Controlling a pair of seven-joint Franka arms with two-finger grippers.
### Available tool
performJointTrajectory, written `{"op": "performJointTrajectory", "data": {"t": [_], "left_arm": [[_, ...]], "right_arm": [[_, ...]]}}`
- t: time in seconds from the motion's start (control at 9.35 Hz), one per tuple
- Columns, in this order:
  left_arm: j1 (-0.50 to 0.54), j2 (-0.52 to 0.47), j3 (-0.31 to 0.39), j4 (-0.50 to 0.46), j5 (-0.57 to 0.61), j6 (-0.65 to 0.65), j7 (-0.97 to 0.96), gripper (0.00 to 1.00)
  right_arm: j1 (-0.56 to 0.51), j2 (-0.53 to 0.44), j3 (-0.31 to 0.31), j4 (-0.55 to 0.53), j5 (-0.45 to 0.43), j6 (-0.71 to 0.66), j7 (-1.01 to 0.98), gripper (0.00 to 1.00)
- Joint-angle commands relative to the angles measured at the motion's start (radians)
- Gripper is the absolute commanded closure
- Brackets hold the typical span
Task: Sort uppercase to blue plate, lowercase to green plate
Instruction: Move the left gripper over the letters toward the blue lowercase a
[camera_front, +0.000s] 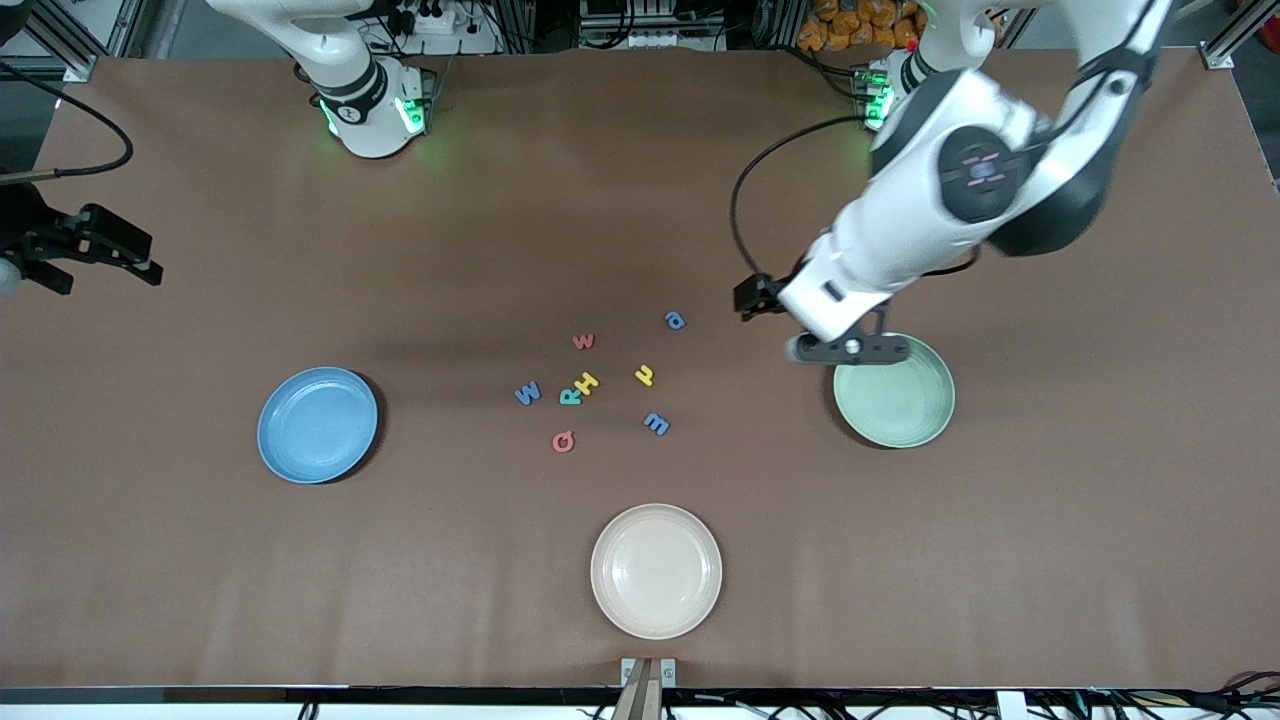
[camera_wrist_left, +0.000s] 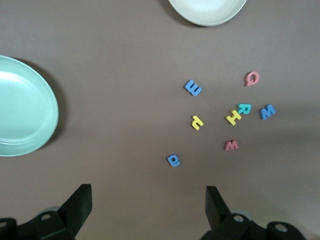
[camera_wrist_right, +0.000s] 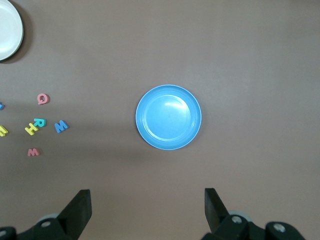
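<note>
Letters clustered mid-surface (camera_front: 640, 180), all loose: W (camera_front: 527, 393), R (camera_front: 570, 396) touching H (camera_front: 586, 383), Q (camera_front: 563, 441); w (camera_front: 584, 341), a (camera_front: 675, 320), u (camera_front: 645, 375), m (camera_front: 656, 423). Blue plate (camera_front: 317, 424) toward right arm's end, green plate (camera_front: 894, 390) toward left arm's, both bare, w/ open room around. Cream plate (camera_front: 655, 570) nearest front cam. Left gripper (camera_front: 848, 348) over green plate's rim, fingers (camera_wrist_left: 80, 202) released; right gripper (camera_front: 75, 250) at surface edge, fingers (camera_wrist_right: 80, 205) released.

table (camera_front: 640, 200): brown
plates: blue plate (camera_front: 317, 424), green plate (camera_front: 896, 400), cream plate (camera_front: 656, 570)
letters (camera_front: 600, 385): between blue plate and green plate

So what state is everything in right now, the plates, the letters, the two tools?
Round blue plate: empty.
Round mint-green plate: empty.
Round cream-white plate: empty.
Eight foam letters: loose on table.
Left tool: open, over green plate's edge.
Right tool: open, waiting.
</note>
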Motion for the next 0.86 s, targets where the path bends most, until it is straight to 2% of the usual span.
{"op": "performJointTrajectory", "data": {"t": [0.0,0.21,0.53,0.75], "left_arm": [[-0.071,0.089,-0.004,0.023,0.139,0.016,-0.155,0.0],[-0.099,0.105,-0.004,0.014,0.144,0.072,-0.171,0.0],[-0.136,0.181,-0.006,0.016,0.147,0.094,-0.271,0.0],[-0.177,0.206,-0.004,0.008,0.162,0.134,-0.361,0.0]], "right_arm": [[0.018,0.019,-0.001,0.007,0.014,0.024,0.012,0.0],[0.053,0.059,-0.001,0.007,0.012,0.067,0.012,0.0],[0.142,0.184,-0.001,0.007,0.0,0.177,0.01,0.0],[0.149,0.25,-0.001,0.005,0.009,0.262,-0.002,0.0]]}}
